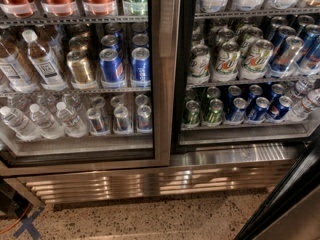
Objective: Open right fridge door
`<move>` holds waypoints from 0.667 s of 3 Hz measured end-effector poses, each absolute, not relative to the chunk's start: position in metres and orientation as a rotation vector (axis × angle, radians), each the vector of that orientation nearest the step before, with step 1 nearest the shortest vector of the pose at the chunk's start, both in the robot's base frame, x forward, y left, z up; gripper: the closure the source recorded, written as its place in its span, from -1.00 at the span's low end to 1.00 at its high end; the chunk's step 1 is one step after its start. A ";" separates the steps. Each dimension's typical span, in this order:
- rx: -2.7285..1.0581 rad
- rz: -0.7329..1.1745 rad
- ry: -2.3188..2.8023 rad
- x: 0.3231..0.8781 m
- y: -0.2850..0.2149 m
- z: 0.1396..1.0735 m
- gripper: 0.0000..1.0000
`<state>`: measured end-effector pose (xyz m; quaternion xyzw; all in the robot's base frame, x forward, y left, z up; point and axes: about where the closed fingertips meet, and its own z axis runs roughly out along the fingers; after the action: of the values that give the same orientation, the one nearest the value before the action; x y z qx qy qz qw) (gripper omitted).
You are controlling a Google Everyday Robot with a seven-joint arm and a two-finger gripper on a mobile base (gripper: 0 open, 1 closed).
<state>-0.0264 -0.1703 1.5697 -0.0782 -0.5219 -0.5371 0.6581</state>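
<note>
The right fridge door (292, 196) stands swung out towards the camera at the lower right. Only its black gasket edge and a strip of brushed steel show, running diagonally. Behind it the right compartment (240, 134) is uncovered, with green and blue cans on its shelves. The left door (162, 74) is closed, and water bottles, gold cans and blue cans show through its glass. The gripper and the arm are out of view.
A steel grille (150, 181) runs along the fridge's base above a speckled floor (150, 219). Blue tape (27, 226) and an orange cable (10, 224) lie on the floor at the lower left, beside a dark object (7, 201).
</note>
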 end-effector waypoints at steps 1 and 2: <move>-0.188 -1.220 -1.316 -0.049 -0.142 1.551 -1.00; -0.194 -1.211 -1.340 -0.052 -0.138 1.547 -1.00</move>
<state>-0.0522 -0.1377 1.5466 -0.0844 -0.5816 -0.5258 0.6150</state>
